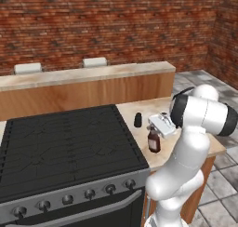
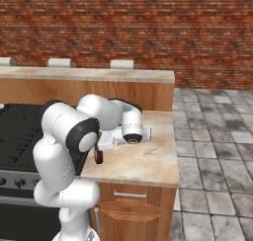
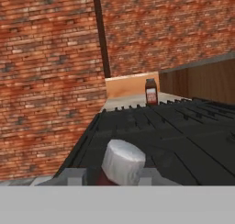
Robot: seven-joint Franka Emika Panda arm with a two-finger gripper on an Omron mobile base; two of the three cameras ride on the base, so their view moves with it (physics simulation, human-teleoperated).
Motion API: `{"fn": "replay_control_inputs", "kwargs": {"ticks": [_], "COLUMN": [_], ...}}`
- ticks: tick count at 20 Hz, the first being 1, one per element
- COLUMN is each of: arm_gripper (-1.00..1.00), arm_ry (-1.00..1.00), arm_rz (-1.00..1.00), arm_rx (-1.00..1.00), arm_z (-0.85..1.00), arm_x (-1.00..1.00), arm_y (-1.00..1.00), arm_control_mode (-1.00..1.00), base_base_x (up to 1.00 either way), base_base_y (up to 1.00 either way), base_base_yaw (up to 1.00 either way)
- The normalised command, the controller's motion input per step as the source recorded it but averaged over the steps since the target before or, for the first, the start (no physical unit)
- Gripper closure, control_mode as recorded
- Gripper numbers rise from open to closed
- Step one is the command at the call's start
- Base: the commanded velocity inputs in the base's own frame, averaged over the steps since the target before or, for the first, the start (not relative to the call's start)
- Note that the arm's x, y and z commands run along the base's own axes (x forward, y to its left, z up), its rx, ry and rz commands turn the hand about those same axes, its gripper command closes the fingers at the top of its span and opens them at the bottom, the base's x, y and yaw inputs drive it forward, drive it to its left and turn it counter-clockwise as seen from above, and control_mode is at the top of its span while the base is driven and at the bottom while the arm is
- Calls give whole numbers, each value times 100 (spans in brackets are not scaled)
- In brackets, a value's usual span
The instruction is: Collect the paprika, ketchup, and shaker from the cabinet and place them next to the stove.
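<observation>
The ketchup, a dark reddish-brown bottle, is held tilted at the beige counter just right of the stove. My gripper comes at it from the right and is shut on its neck. In the hand view the bottle's pale cap sits between my gripper's tips. From the right base view the ketchup shows just below my gripper. The black shaker stands a little behind it, near the stove's edge. The paprika stands on the counter beyond the stove's far side. The cabinet is under the beige counter.
A raised wooden bar counter runs behind the stove, with white chair backs and a brick wall beyond. The beige counter ends at its right edge over a grey tiled floor. Round knobs line the stove front.
</observation>
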Motion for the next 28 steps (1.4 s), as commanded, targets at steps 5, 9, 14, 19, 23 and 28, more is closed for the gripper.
{"fn": "replay_control_inputs", "kwargs": {"ticks": [5,9,14,19,23,28], "arm_gripper": [100,100,-100,-100,-100,-100], "arm_ry": [-7,-13,-15,-10,-5,0], "arm_rz": [0,1,1,0,0,0], "arm_rx": [0,0,0,0,0,0], "arm_z": [-23,-31,-29,-2,0,0], "arm_x": [3,-17,-21,-1,-3,0], "arm_y": [0,0,0,0,0,0], "arm_control_mode": [-100,-100,-100,-100,-100,-100], "base_base_x": [0,0,0,0,0,0], "base_base_y": [0,0,0,0,0,0], "base_base_yaw": [0,0,0,0,0,0]}}
